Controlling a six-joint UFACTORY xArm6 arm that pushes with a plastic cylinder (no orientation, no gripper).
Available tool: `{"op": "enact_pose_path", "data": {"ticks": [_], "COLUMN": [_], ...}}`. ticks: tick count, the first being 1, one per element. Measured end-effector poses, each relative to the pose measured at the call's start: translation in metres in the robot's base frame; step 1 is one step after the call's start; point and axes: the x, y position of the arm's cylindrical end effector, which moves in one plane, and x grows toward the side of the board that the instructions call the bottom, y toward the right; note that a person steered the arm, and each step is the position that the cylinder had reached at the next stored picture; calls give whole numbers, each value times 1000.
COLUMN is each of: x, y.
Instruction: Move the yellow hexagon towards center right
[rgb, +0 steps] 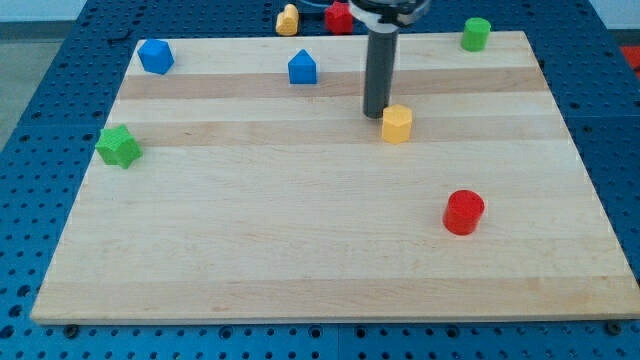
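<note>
The yellow hexagon (397, 124) sits on the wooden board (300, 260), a little right of the middle and in its upper half. My tip (376, 114) is the lower end of the dark rod and stands just to the left of the hexagon and slightly above it in the view, touching it or nearly so.
A blue block (302, 68) lies left of the rod and a blue hexagon-like block (155, 56) at the top left. A green star (119, 147) is at the left edge, a green cylinder (476, 34) at the top right, a red cylinder (463, 212) lower right. A yellow block (288, 19) and a red block (340, 17) sit beyond the top edge.
</note>
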Motion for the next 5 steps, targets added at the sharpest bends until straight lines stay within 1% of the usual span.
{"op": "enact_pose_path", "data": {"ticks": [1, 2, 3, 4, 5], "x": [-4, 1, 16, 29, 29], "y": [-25, -30, -25, -6, 44]}}
